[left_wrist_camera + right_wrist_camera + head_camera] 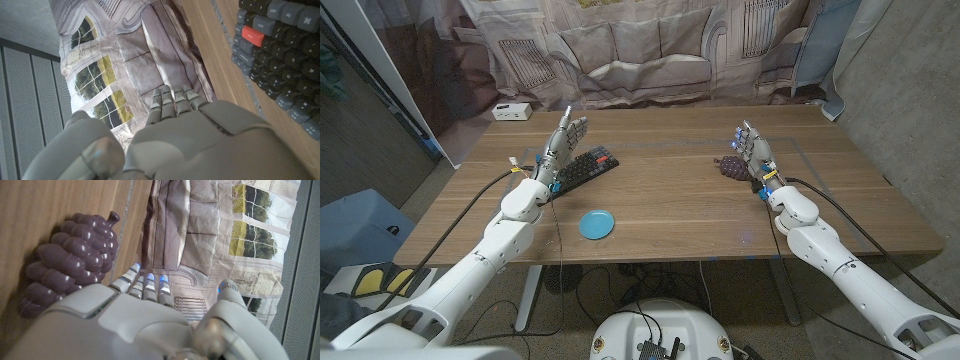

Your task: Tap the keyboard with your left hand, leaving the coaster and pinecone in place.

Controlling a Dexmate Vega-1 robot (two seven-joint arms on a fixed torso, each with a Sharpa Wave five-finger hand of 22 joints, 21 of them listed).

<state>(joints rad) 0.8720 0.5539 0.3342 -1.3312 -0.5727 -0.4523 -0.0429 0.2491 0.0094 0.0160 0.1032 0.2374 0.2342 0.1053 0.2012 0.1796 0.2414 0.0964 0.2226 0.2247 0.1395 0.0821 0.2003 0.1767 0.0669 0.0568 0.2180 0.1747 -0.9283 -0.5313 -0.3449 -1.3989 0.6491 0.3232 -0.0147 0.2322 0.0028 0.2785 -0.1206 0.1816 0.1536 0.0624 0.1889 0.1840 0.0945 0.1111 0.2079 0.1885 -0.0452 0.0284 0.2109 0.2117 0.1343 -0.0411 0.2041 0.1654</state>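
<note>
Head view: your left hand stands raised just beside the keyboard's outer edge, fingers straight and apart, holding nothing. It looks staged for the tap, though no fingertip is touching the keys. The blue coaster lies on the table near the keyboard, on the robot's side of it. Well apart from the keyboard towards your right arm, the right hand stands upright with spread, empty fingers just beside a dark purple lump that it partly covers; I'd guess it is parked out of the way.

Left wrist view: the palm side of the left hand shows extended fingers gripping nothing. The keyboard, with one red key, is cut off at the frame edge.

Right wrist view: the right hand is open, fingers straight and empty. The lump beside it reads as a plastic grape bunch rather than a pinecone; its far side is hidden behind the hand.
</note>
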